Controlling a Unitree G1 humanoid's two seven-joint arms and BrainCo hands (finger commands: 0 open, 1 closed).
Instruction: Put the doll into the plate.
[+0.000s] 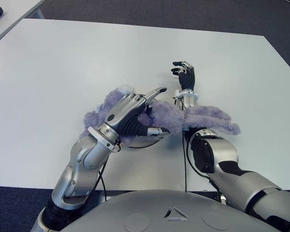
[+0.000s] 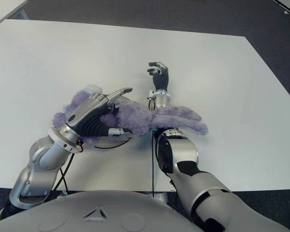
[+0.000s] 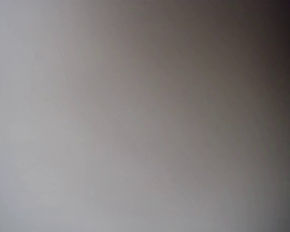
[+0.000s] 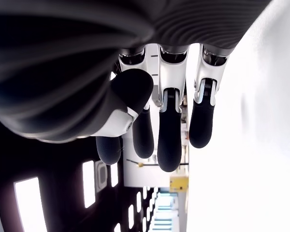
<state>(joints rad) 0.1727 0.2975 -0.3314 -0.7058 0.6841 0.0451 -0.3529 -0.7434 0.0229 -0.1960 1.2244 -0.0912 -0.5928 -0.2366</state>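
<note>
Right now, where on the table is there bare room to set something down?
The white table is bare left of and beyond the left hand, and right of the right hand. It is crowded in the near centre, where the purple doll drapes over the right forearm.

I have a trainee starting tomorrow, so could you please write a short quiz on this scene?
1. True or false: the right hand grips the doll.
2. Which hand lies on the doll? A) left B) right C) neither
3. Fill in: the doll's far end is draped over the right ____.

Key:
1. False; its fingers hang relaxed and empty over the white table, beyond the doll.
2. A; the left hand is on the purple doll, index finger pointing out. The plate barely shows beneath.
3. Forearm.
</note>
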